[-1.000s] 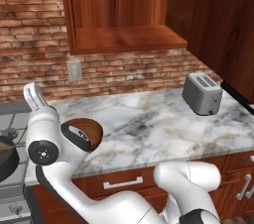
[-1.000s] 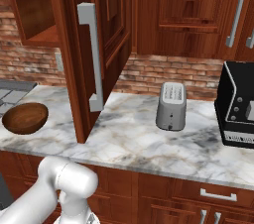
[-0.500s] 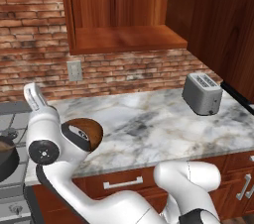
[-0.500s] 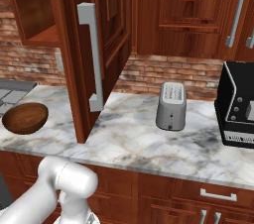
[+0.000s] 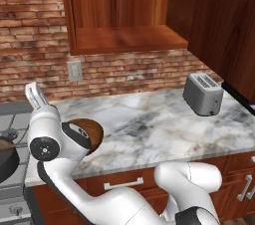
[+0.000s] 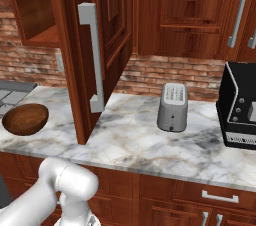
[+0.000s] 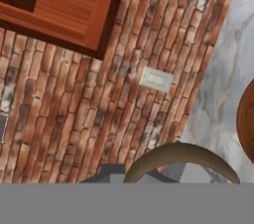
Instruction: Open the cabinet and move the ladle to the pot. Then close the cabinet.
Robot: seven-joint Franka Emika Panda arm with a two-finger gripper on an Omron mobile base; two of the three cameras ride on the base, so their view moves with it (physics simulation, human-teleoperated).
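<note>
Ladle (image 7: 181,154): a grey-brown curved strip arching right at the jaws, across the near edge of the hand view. Cannot tell whether the jaws are open or closed on it, since the fingertips are hidden. Straight ahead of the jaws is a brick wall (image 7: 74,99) with one wall outlet (image 7: 156,79) on it. Further ahead and off to one side is the underside of the cabinet (image 7: 59,5). In the base views its door (image 6: 107,45) stands swung wide open, with one long silver bar handle (image 6: 92,60) facing out, and the shelf inside looks bare. The open door juts out over the marble counter (image 5: 149,124) between the wooden bowl (image 6: 24,119) and the toaster (image 6: 172,106). The bowl also shows at the side edge of the hand view, close beside the jaws, and nothing lies between the jaws and the wall. Pot (image 5: 6,162): dark and round, on the stove (image 5: 10,119) at the left edge of the left base view, beside the arm's wrist joint; its exact offset from the jaws cannot be told. A black appliance (image 6: 240,115) sits well beyond the toaster. Count: 1 ladle, 1 pot, 1 bowl, 1 toaster, 1 outlet, 1 black appliance.
</note>
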